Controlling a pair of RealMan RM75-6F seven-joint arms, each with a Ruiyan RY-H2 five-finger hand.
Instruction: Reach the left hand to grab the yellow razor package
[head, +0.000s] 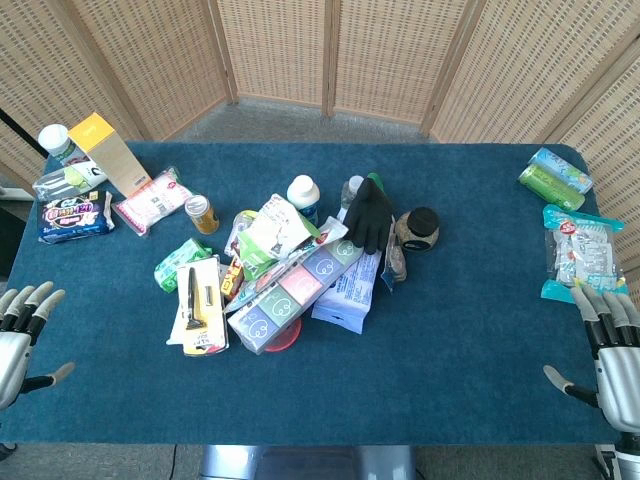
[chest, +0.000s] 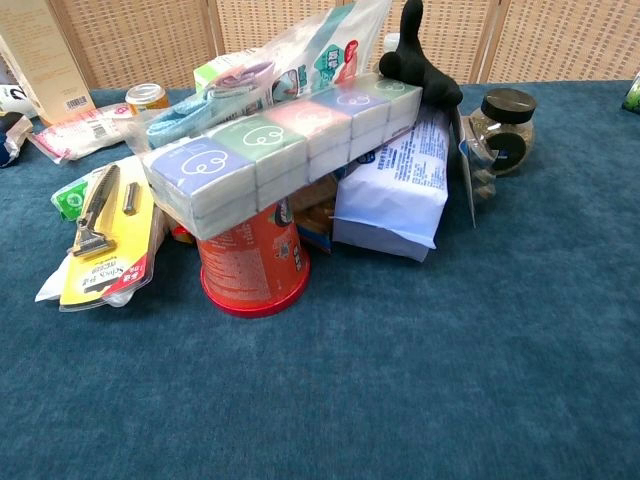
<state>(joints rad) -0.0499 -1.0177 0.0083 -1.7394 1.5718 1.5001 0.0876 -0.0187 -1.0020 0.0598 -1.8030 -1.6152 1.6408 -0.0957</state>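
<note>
The yellow razor package (head: 201, 305) lies flat on the blue table, at the left side of the central pile, with a dark razor under clear plastic. In the chest view the razor package (chest: 105, 240) sits at the left, leaning on a white pack beneath it. My left hand (head: 22, 335) hovers at the table's front left edge, fingers spread, holding nothing, well left of the package. At the front right edge my right hand (head: 608, 345) is likewise open and empty. Neither hand shows in the chest view.
A long tissue multipack (head: 290, 290) lies across a red cup (chest: 252, 265) right beside the package. A black glove (head: 368, 215), a white bag (head: 348, 290) and a jar (head: 418, 230) fill the centre. Snack packs (head: 75, 215) and a yellow box (head: 110, 152) stand back left; packets (head: 580, 250) sit right.
</note>
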